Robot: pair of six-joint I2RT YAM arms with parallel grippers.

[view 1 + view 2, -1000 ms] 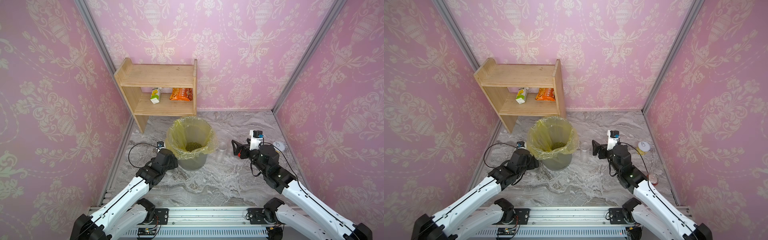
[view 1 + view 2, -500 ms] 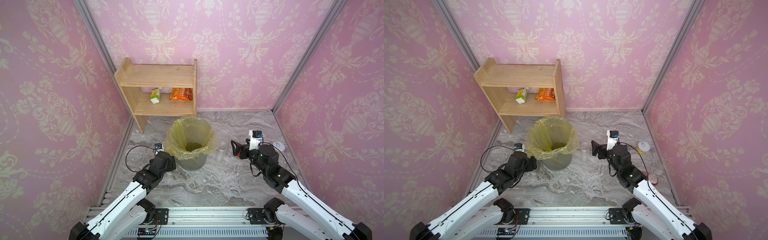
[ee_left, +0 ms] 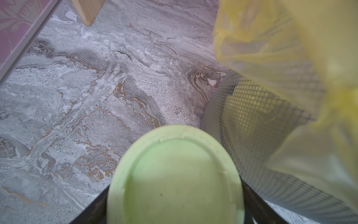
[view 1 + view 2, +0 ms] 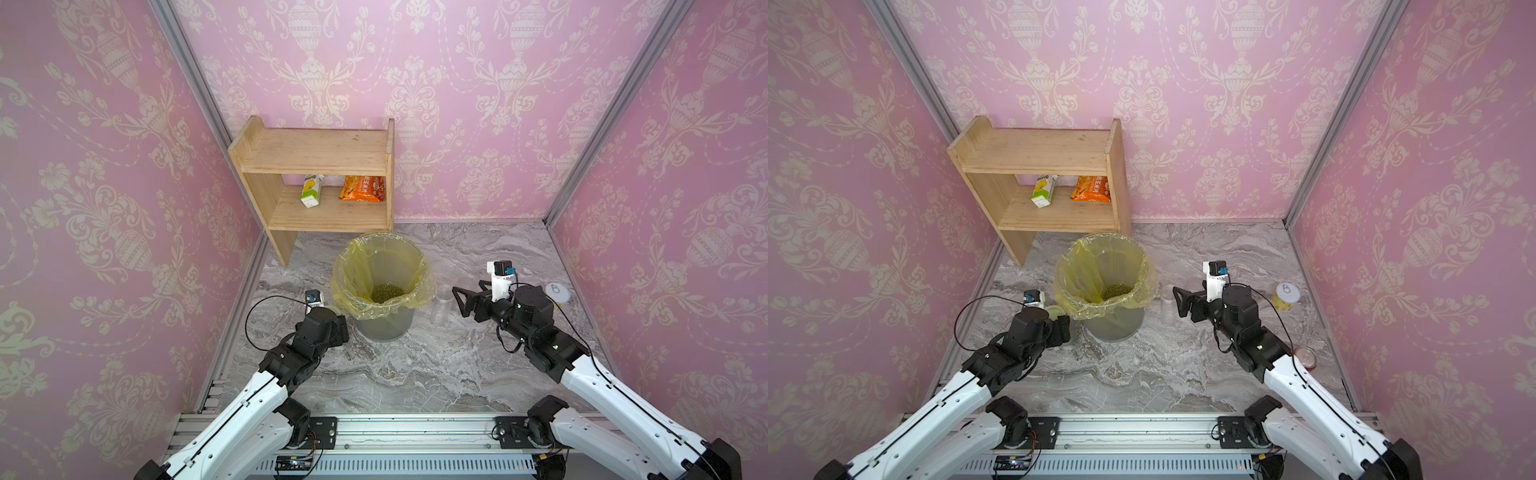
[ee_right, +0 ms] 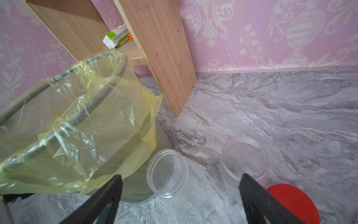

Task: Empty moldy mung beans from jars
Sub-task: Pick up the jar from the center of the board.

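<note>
Pale-green lid (image 3: 175, 174) now sits betw the left tool's (image 4: 1061, 326) jaws. Over the last sec that arm eased back a bit from the bin (image 4: 386, 326). Jaws hug both lid edges; can't tell if clamped.

Right tool (image 5: 181, 176) moved a bit toward the bin, released wide, nothing in it. Just below it: slim jar (image 5: 166, 172) & wider jar (image 5: 245, 157), uncapped, look empty, red lid (image 5: 292, 203) beside.

Mung beans (image 4: 386, 293) lie in the bin betw both tools, so prob. the green-lid jar is next.

Carton (image 4: 311, 191) & snack bag (image 4: 362, 189) far ahead: print unreadable.

Centre: bin (image 4: 384, 322) blocks me.
Lower centre: floor (image 4: 415, 365) lies free.
Right of bin: jar (image 4: 441, 307) crowds my right gripper (image 4: 457, 300).
</note>
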